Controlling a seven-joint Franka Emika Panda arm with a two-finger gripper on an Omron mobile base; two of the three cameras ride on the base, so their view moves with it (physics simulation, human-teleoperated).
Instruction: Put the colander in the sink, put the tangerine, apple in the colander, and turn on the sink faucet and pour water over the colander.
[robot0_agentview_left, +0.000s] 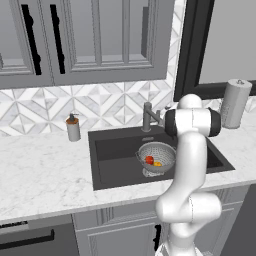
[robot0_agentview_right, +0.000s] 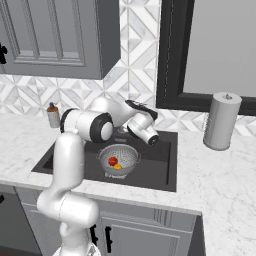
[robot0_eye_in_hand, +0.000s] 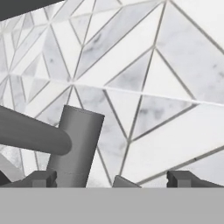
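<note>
Nearest the base: sink (robot0_agentview_left: 120, 172), dark basin set in the marble counter (robot0_agentview_left: 45, 170). Colander (robot0_agentview_left: 157, 157) sits in the basin, right of centre in the left base view, over the drain area. Apple (robot0_agentview_left: 149, 160) and tangerine (robot0_agentview_left: 157, 163) lie inside it, touching or nearly so; apple toward the left in both base views.

Judgement: placement steps look done; remaining step is the water.

Behind the colander, at the basin's rear edge: sink faucet (robot0_agentview_left: 148, 117), upright post w/ angled spout. Hand view shows the post (robot0_eye_in_hand: 76, 146) standing near-vertical in front of the tiled backsplash (robot0_eye_in_hand: 166, 87), w/ a dark bar (robot0_eye_in_hand: 30, 133) running off left from it, prob. the spout or lever; cannot tell which.

Gripper (robot0_eye_in_hand: 109, 179): jaws wide, holding nothing. Post lies left of gripper centre in the hand view, just inside the left fingertip (robot0_eye_in_hand: 41, 178), not centred betw. the tips. In the right base view the hand sits above the basin's rear, near the faucet.

Key relation: lever side of the post relative to the hand. Judgement: next move needs a shift toward the post side before pushing the lever.
</note>
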